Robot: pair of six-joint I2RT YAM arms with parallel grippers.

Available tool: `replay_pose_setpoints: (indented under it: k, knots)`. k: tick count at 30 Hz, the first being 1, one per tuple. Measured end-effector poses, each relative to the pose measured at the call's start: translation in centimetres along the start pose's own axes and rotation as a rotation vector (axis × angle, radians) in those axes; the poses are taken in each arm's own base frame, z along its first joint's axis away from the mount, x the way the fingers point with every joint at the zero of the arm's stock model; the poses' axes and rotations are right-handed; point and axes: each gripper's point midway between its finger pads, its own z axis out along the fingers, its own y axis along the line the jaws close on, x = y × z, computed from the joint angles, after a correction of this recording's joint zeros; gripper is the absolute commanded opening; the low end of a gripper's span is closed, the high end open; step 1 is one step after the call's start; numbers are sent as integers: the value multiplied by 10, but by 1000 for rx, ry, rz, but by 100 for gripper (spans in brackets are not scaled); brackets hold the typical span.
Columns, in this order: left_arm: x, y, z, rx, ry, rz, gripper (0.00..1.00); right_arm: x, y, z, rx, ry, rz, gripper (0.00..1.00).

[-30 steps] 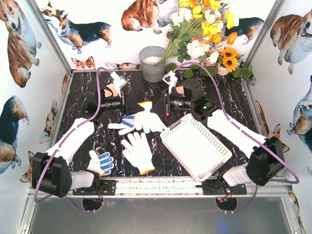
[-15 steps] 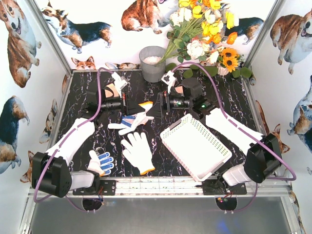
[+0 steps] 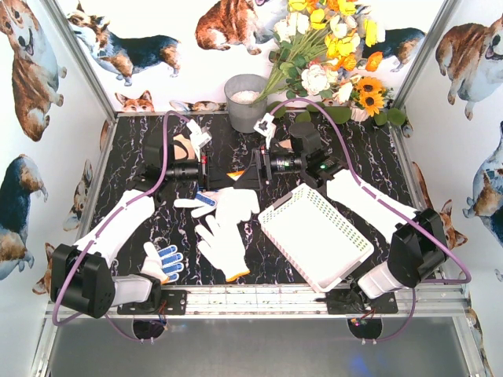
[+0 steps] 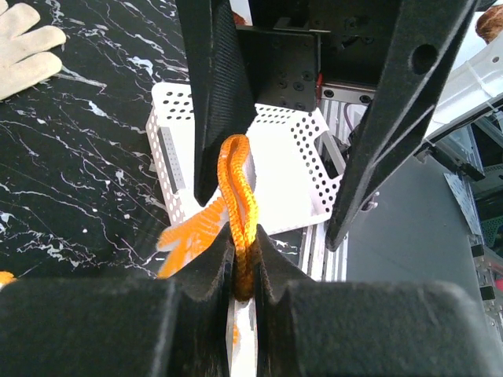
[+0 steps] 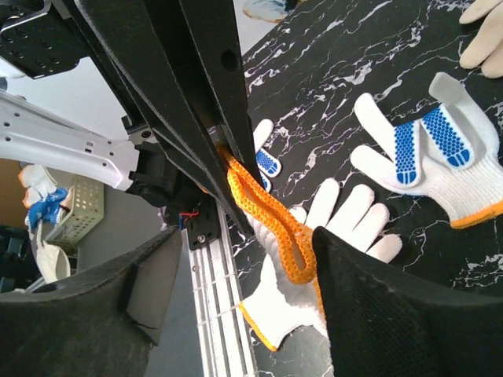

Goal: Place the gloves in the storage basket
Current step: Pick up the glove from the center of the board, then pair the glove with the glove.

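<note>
Top external: the orange-cuffed glove (image 3: pixel 236 206) is held mid-table by its cuff, which is raised between the two grippers, while the white fingers are draped toward the marble table (image 3: pixel 134 141). The cuff is clamped by the left gripper (image 3: pixel 218 177); in the left wrist view the orange band is seen pinched tight between the pads. The fingers of the right gripper (image 3: pixel 247 176) are spread apart on either side of the same cuff, and nothing is gripped. In the right wrist view the orange loop runs through the gap; whether it touches a pad cannot be told. The storage basket (image 3: pixel 314 234) is set diagonally, just right of the held glove and near the right arm. A blue-dotted glove (image 3: pixel 196 202) is seen at the held glove's left edge, a plain white glove (image 3: pixel 222 245) lies just below, and a second blue-dotted glove (image 3: pixel 163 261) lies by the left arm's base. All are outside the basket. A grey bucket (image 3: pixel 246 102) and flowers (image 3: pixel 330 55) are placed at the back edge.
</note>
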Motion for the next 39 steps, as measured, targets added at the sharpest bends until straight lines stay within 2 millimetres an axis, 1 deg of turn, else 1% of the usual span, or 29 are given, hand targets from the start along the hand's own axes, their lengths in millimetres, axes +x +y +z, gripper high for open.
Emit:
replay_pose_setpoints:
  k: [2,3,5,9,10,11,12,13,14,15,16,18,23,24,28,30,33,36,39]
  knots:
    - [0,0,0,-1,2,-1,0,0,0,0,-2,0,-1,49]
    - [0,0,0,-1,2,0,0,0,0,0,-1,1,0,45]
    - [0,0,0,-1,3,-1,0,0,0,0,1,-1,0,32]
    - [1,0,0,-2,5,-2,0,-1,-2,0,13,-6,-2,2]
    - [1,0,0,-2,5,1,0,-2,-3,0,18,-8,-2,0]
    - [0,0,0,-2,5,2,0,-2,-4,0,22,-11,-3,0]
    - [0,0,0,-3,6,2,12,-2,-4,0,27,-12,-3,0]
    - [0,0,-1,-3,7,2,28,-3,-4,-1,29,-14,-3,0]
    - [0,0,-1,-5,7,7,39,-3,-4,-1,31,-16,-5,0]
    - [0,0,-1,-8,9,10,47,-4,-4,-1,32,-18,-8,0]
    - [-1,1,-1,-13,9,15,52,-4,-3,-2,33,-20,-10,0]
    - [-2,3,-1,-25,9,21,54,-6,-1,-3,33,-23,-15,0]
    - [-4,4,-2,-43,2,34,50,-4,0,-4,31,-16,-11,0]
    - [-4,4,-2,-45,-1,37,48,-3,0,-5,31,-12,-6,0]
    - [-7,2,-3,-52,-8,46,34,1,0,-5,30,3,2,0]
    - [-8,1,-4,-52,-12,53,24,4,-1,-6,33,13,7,0]
    - [-9,1,-4,-51,-16,57,13,7,-2,-6,37,25,12,0]
    - [-10,0,-4,-48,-16,57,9,8,-2,-6,38,27,12,0]
    - [-9,-1,-4,-43,-14,59,2,8,-2,-6,38,27,12,0]
